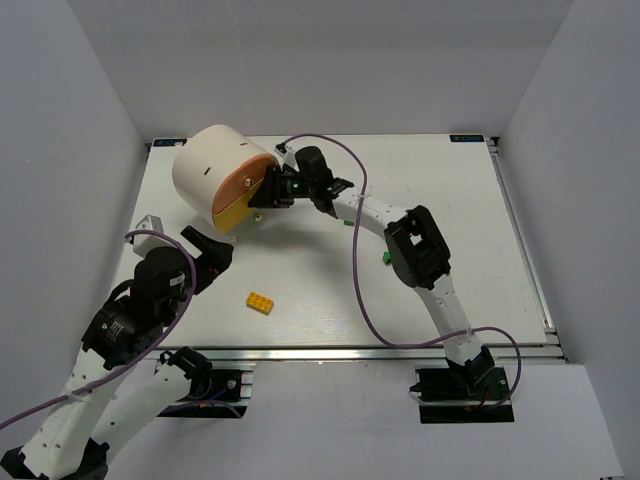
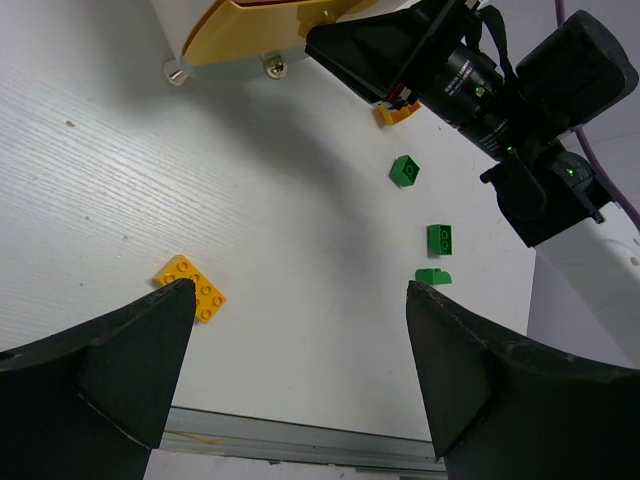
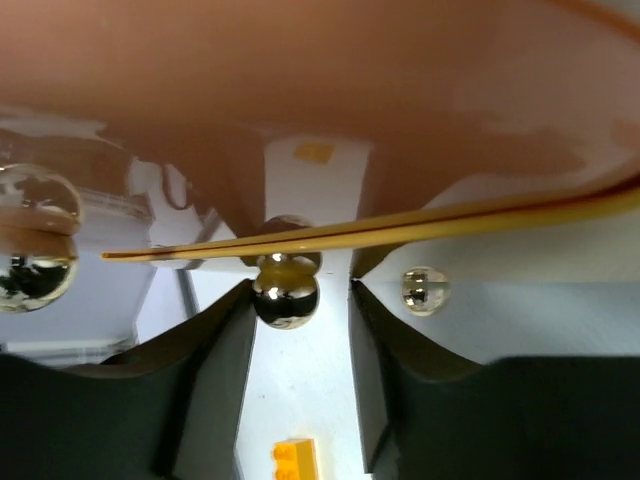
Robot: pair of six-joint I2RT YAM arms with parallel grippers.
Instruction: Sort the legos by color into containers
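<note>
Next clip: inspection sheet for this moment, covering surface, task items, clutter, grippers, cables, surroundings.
Surface: white table, metal rail along near edge.
Job's things: cream drum far left, its orange front and yellow front showing; yellow lego near the front; three green legos beside the right arm; orange lego partly hidden under it; purple lego not seen.
Clutter: nothing seen.
Grippers: left gripper open, empty, near the yellow lego; right gripper partly open and closing, fingers straddling a drawer knob.
Cables: purple cables loop along both arms.
Surroundings: white walls on three sides.

White wood-grain surface point(image 1: 480, 250), aluminium rail point(image 1: 400, 352) along near edge. Plain pale grey walls point(image 1: 330, 60) on three sides. Diffuse light, soft shadows.
</note>
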